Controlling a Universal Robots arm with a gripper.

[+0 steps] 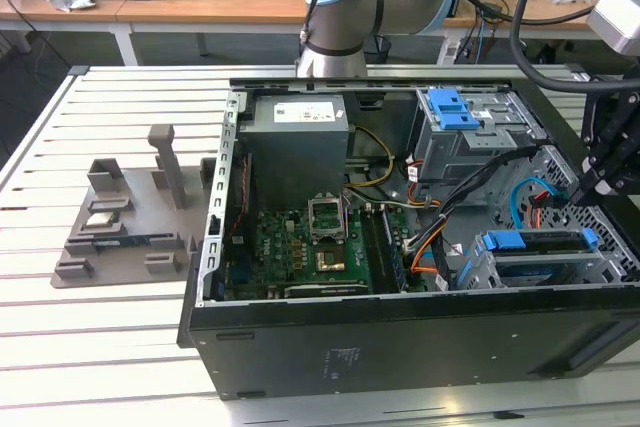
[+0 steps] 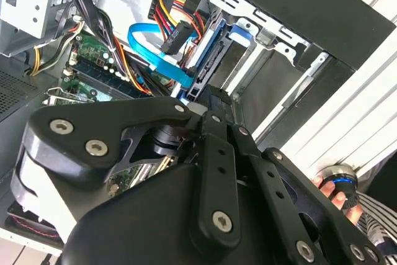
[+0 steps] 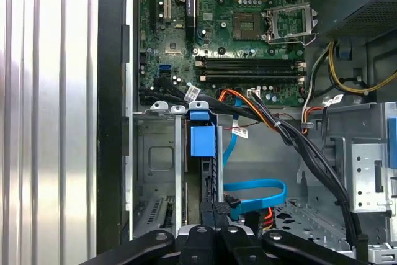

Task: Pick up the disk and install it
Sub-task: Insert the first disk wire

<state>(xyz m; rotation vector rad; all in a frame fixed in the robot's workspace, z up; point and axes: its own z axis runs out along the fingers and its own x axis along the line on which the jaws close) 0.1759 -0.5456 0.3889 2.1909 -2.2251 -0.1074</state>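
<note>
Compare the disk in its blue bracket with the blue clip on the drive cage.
The disk is a grey slab under a long blue bracket; the clip is short, chunky, all blue. The disk sits low in a bay; the clip tops the cage. Both have blue plastic.
</note>
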